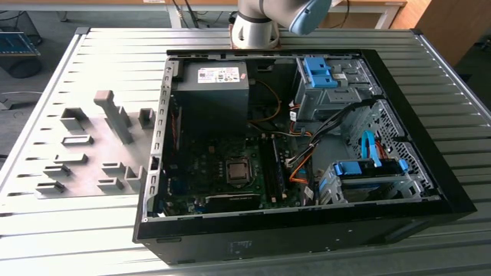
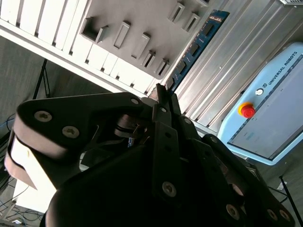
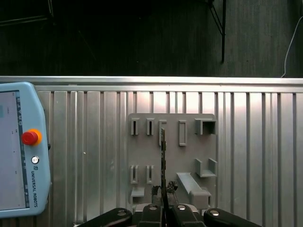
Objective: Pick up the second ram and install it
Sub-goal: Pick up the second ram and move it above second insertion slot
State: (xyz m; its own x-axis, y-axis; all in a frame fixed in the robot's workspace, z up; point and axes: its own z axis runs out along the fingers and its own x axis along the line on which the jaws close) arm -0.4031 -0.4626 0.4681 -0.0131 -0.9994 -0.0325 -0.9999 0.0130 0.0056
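The thin blue-green circuit-board ram stick (image 2: 194, 49) was clamped between the black fingers (image 2: 161, 113) over the grey slotted holder plate (image 3: 189, 156): pick-up done, installation in the open black computer case (image 1: 268, 241) apparently not yet done.

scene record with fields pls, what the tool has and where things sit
held: the second ram in the tool, shut on it
ram view: edge-on in the first wrist view, in front of the grey holder plate
pc case: open, on the slatted table beside the plate
teach pendant: by the table, red button showing
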